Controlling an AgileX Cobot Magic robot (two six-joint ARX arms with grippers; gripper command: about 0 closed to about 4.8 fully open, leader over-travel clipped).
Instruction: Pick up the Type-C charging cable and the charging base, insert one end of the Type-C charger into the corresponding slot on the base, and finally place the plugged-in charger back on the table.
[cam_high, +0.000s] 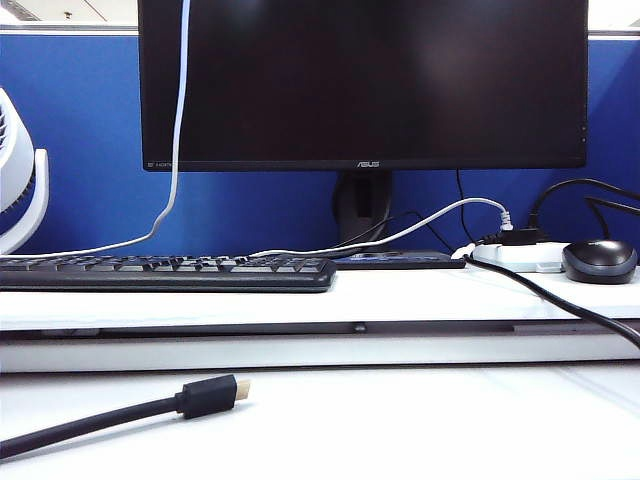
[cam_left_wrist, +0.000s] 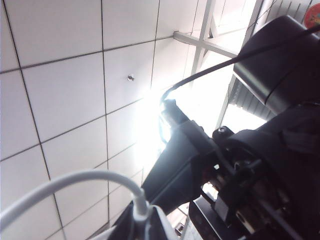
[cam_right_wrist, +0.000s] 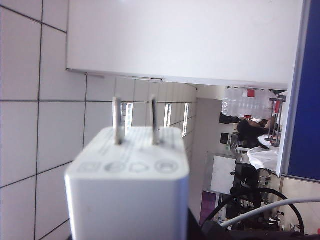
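Neither arm shows in the exterior view. In the left wrist view my left gripper (cam_left_wrist: 142, 227) points up at the ceiling, shut on the plug end of the Type-C charging cable (cam_left_wrist: 75, 179), which arcs away from the jaws. A thin white cord (cam_high: 178, 120) hangs from above in front of the monitor in the exterior view. In the right wrist view my right gripper (cam_right_wrist: 131, 236) is shut on the charging base (cam_right_wrist: 130, 190), a white block with its two metal prongs (cam_right_wrist: 135, 120) pointing away from the jaws. Its port face is hidden. The right arm (cam_left_wrist: 260, 165) looms close beside the left gripper.
On the table's raised shelf (cam_high: 400, 290) stand a monitor (cam_high: 360, 80), a black keyboard (cam_high: 165, 272), a white power strip (cam_high: 520, 255) with black plugs and a dark mouse (cam_high: 600, 260). A thick black gold-tipped cable (cam_high: 205, 395) lies on the front table surface. A white fan (cam_high: 18, 180) sits far left.
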